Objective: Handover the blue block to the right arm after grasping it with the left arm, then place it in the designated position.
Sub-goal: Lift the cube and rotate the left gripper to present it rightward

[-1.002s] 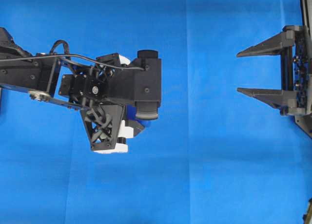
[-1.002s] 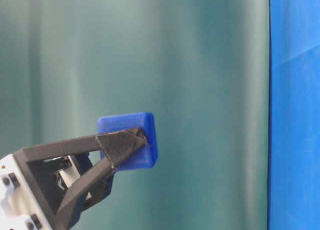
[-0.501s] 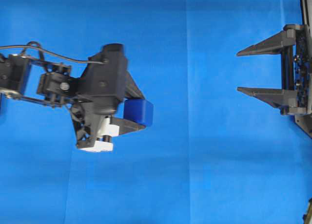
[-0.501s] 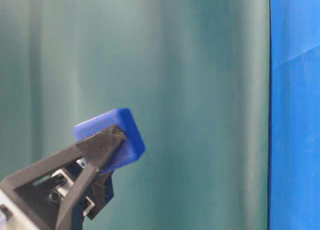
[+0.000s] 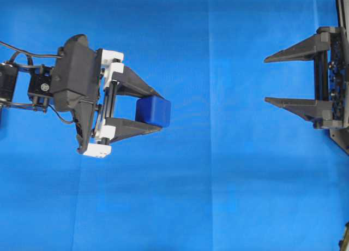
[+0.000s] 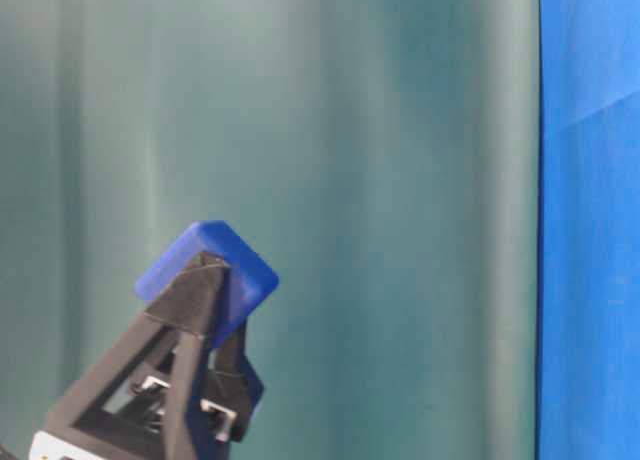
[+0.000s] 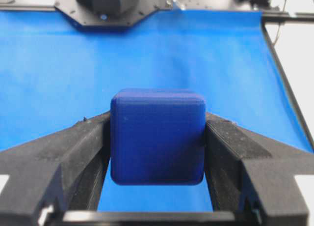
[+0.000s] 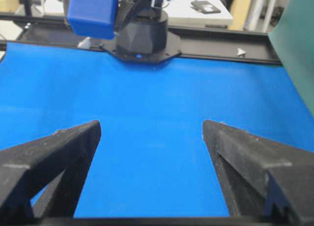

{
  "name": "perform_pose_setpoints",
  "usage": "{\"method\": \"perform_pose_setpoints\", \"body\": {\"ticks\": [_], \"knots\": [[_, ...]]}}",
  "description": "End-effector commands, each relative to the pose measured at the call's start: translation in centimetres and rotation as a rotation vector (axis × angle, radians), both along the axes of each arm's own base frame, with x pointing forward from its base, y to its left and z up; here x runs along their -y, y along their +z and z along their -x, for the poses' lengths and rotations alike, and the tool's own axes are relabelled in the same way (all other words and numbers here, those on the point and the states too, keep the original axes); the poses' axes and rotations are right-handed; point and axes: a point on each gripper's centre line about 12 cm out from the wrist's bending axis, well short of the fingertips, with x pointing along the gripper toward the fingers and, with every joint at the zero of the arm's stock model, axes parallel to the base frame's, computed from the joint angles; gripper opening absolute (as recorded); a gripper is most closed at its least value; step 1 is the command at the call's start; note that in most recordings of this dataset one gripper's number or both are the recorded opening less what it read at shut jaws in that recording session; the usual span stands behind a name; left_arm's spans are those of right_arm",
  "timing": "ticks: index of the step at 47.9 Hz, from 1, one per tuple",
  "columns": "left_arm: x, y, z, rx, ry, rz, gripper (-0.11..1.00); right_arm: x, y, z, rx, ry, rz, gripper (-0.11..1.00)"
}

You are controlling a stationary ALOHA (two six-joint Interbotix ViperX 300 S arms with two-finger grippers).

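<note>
From overhead the left arm's jaws (image 5: 154,112) clamp the blue block (image 5: 153,110) between their 2 tips above the blue cloth (image 5: 218,196), well apart from the right arm's jaws (image 5: 266,81), spread wide and empty, while the left wrist view shows the block (image 7: 157,136) squeezed between both fingers (image 7: 73,152).

Overhead view. Left arm (image 5: 71,82): left half of frame, reaching rightward. Left hand (image 5: 158,110): left of centre, above the tabletop (image 5: 218,196). Blue block (image 5: 153,110): between the left hand's fingers (image 5: 133,86), at their tips. Right hand (image 5: 266,81): right edge, upper half, facing the block, well apart from it.
</note>
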Motion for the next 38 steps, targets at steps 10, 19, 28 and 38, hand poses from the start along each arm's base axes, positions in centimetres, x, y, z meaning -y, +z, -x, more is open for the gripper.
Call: {"method": "perform_pose_setpoints", "body": {"ticks": [10, 19, 28, 38], "knots": [[-0.16, 1.13, 0.81, 0.102, 0.001, 0.009, 0.49, -0.06, 1.20, -0.28, 0.034, 0.003, 0.004, 0.98], [-0.17, 1.10, 0.85, 0.101, 0.002, 0.010, 0.49, -0.06, 1.20, -0.35, 0.032, 0.003, 0.004, 0.98], [-0.22, 1.11, 0.80, 0.101, 0.003, 0.010, 0.49, -0.23, 1.41, -0.46, 0.034, 0.011, 0.005, 0.98], [-0.23, 1.07, 0.82, 0.101, 0.004, 0.011, 0.49, -0.80, 1.59, -0.50, 0.033, 0.044, 0.082, 0.98]]}}
